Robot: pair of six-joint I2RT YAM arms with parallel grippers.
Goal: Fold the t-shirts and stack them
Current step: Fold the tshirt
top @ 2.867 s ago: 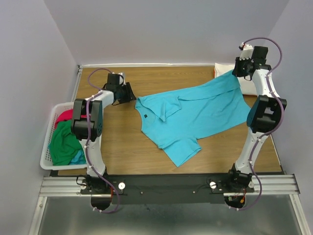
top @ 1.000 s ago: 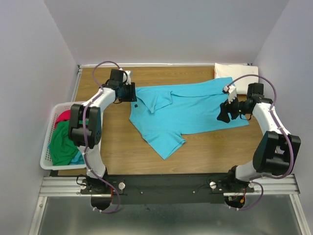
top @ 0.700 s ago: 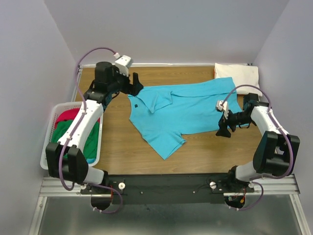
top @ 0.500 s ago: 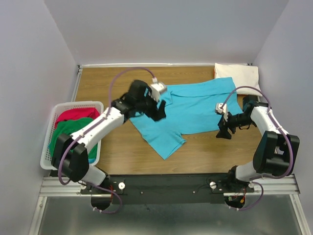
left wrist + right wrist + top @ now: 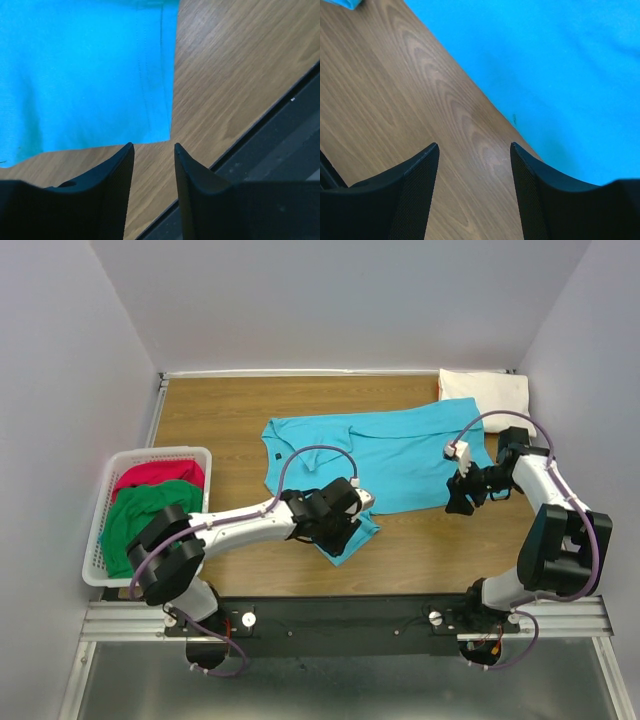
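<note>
Swung in from the far collar side, the left gripper [image 5: 152, 146] now hangs low over the near sleeve of the turquoise t-shirt [image 5: 400, 455], jaws apart on nothing, the sleeve corner just at their tips. The right gripper [image 5: 474, 145] has come down from the far right corner, jaws apart over bare wood beside the hem. Closing from here, either could nip the table rather than cloth, or catch one layer and drag the shirt askew. The shirt lies spread mid-table, flatter and squarer than earlier. Farther off, the cream-white t-shirt [image 5: 485, 392] sits folded in the far right corner as before, and the red [image 5: 150, 477] and green [image 5: 135, 520] ones remain in the basket [image 5: 165, 450].
</note>
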